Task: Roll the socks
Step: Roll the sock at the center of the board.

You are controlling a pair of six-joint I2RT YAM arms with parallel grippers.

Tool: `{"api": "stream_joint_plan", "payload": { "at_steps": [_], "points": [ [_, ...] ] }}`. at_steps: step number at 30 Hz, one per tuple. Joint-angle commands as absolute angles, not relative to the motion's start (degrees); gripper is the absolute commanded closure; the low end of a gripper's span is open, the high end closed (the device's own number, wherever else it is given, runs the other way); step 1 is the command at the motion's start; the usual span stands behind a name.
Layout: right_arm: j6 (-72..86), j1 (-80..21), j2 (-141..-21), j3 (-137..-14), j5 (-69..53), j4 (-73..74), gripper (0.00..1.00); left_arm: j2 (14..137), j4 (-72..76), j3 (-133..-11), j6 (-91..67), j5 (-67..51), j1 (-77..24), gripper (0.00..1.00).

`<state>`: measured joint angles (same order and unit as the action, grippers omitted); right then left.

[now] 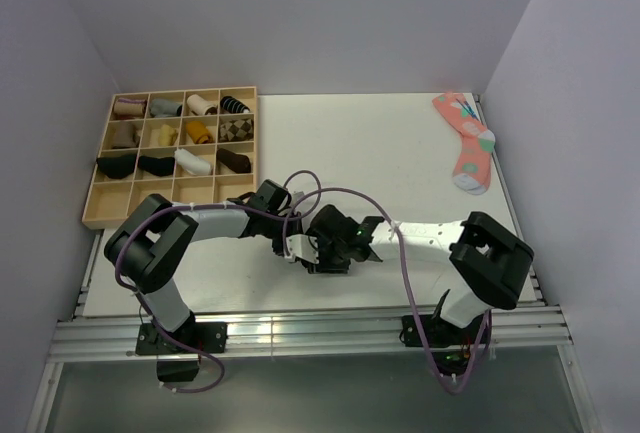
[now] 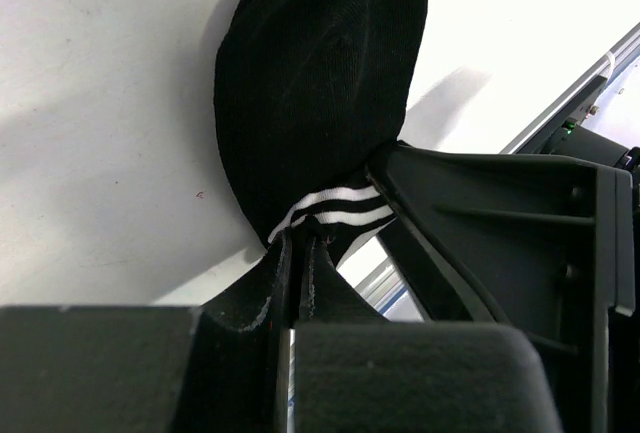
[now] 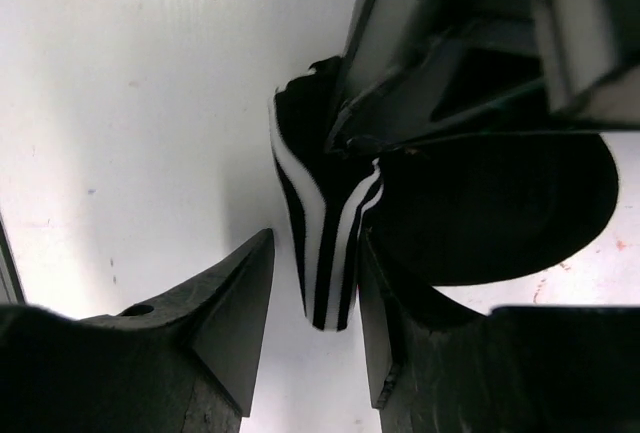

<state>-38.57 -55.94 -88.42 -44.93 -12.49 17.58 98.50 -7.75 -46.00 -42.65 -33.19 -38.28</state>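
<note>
Socks first: the black socks lie on the white counter, close to the near edge and about midway between left and right, just where my two arms meet. Through the left wrist camera I see a dark, rounded knit body spread flat on the counter, with two thin white stripes at the cuff end. I cannot tell whether that is one sock or a pair laid together.

My left tool is pinched fully closed on the cuff. Its fingers meet right at the stripes with knit caught between them.

My right tool faces it from the right. Its jaws stand roughly half apart, and the striped cuff, bunched into a standing fold, sits between them. The fold touches the finger on the right of that view. Bare counter shows between the fold and the other finger, so I would not call this a grip. The left tool's dark fingers show just beyond, clamped on the same cuff.

From above, the two tools are nose to nose and hide the socks almost wholly. At the far left sits a wooden tray of compartments, with rolled socks in its three far rows. A pink patterned sock lies flat at the far right corner, well apart from the arms.
</note>
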Motion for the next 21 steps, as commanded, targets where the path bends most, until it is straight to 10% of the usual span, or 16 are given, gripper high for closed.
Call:
{"api": "stream_joint_plan", "payload": {
  "at_steps": [1, 21],
  "points": [
    [-38.15, -56.60, -89.47, -47.55, -11.07, 17.49, 0.54, 99.67, -9.58, -45.35, -40.60, -31.20, -38.50, 1.00],
    [-35.86, -48.43, -97.03, -57.92, -25.83, 31.45, 0.83, 93.00, 1.91, -37.63, -50.88, -30.24, -38.50, 0.92]
  ]
}}
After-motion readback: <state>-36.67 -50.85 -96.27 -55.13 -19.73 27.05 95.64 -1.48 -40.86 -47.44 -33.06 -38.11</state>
